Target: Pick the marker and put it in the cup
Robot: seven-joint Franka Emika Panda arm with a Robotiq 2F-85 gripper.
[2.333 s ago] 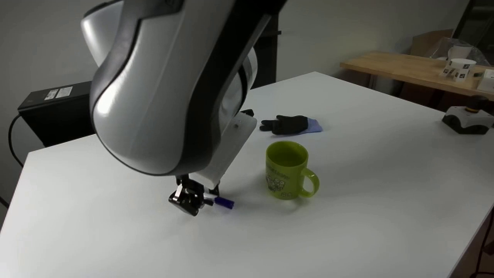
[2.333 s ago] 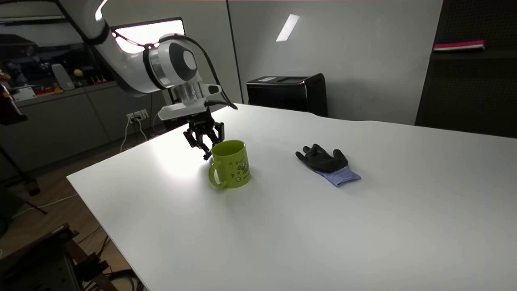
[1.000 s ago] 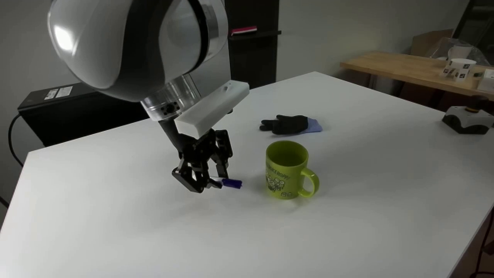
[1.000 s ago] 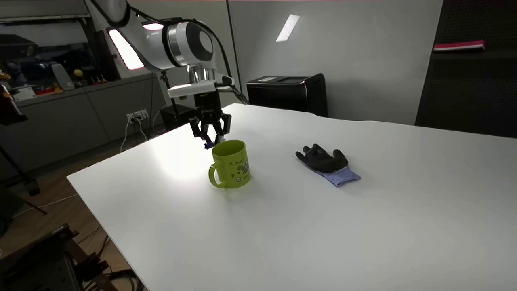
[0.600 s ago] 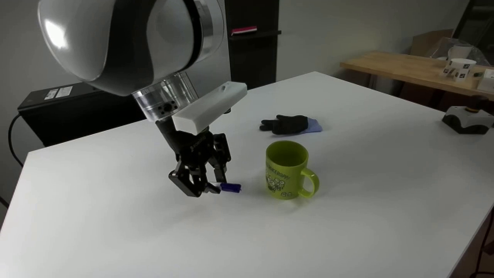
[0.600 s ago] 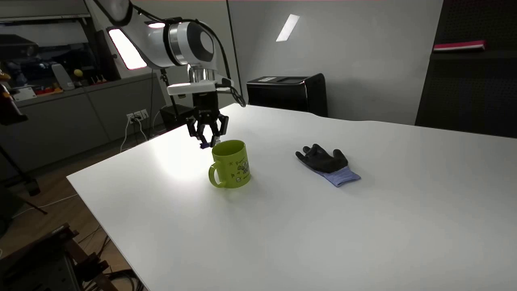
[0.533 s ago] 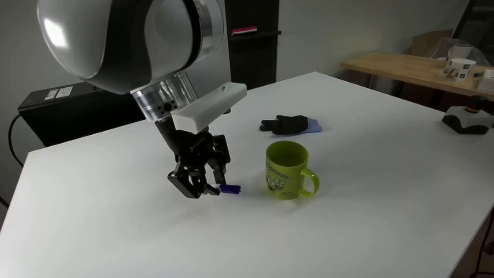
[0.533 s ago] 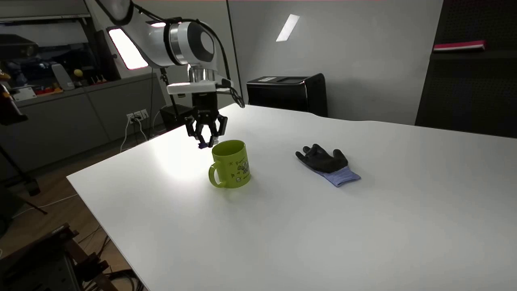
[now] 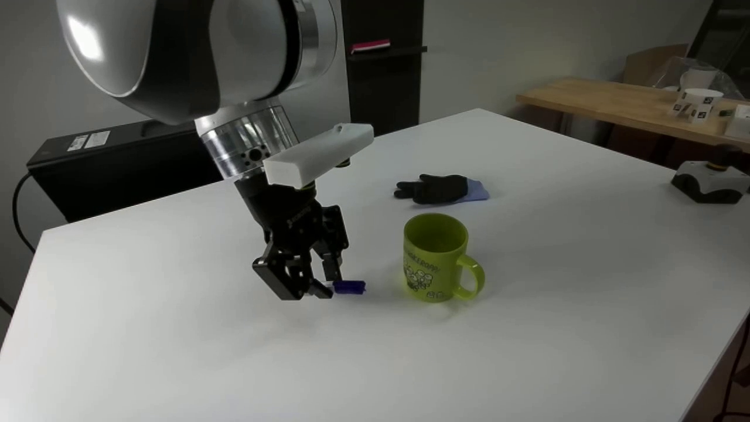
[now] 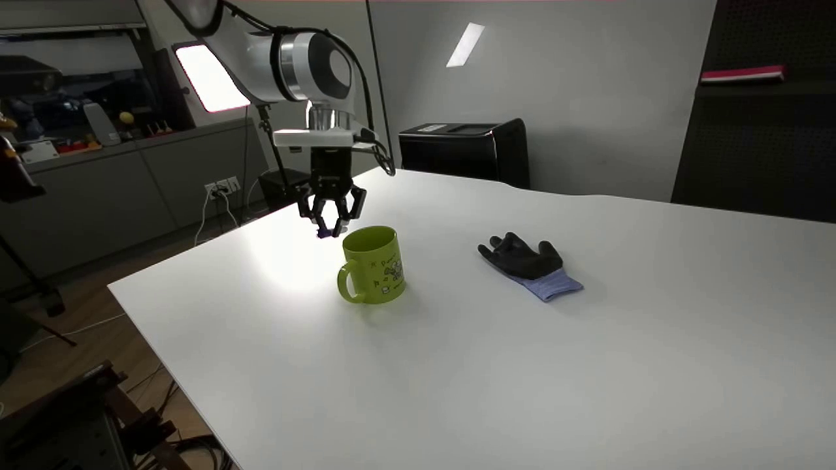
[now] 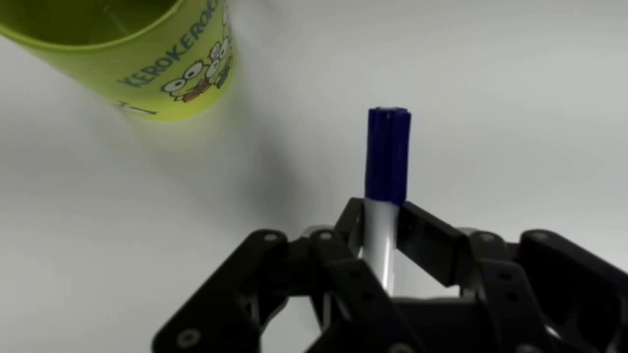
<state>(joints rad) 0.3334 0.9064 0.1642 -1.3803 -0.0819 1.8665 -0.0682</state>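
- Gripper (image 11: 380, 220) pinches marker (image 11: 387, 156); carry step, I'd judge.
- Wrist view: cup (image 11: 132, 63) at marker's 10 o'clock.
- Next likely needs: lift, tip upright, over cup.

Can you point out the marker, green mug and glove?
Marker (image 11: 386, 184), in the wrist view: on its blue cap.
Green mug (image 9: 438, 264), in an exterior view: on its outer wall.
Glove (image 10: 526, 261), in an exterior view: on its black part.
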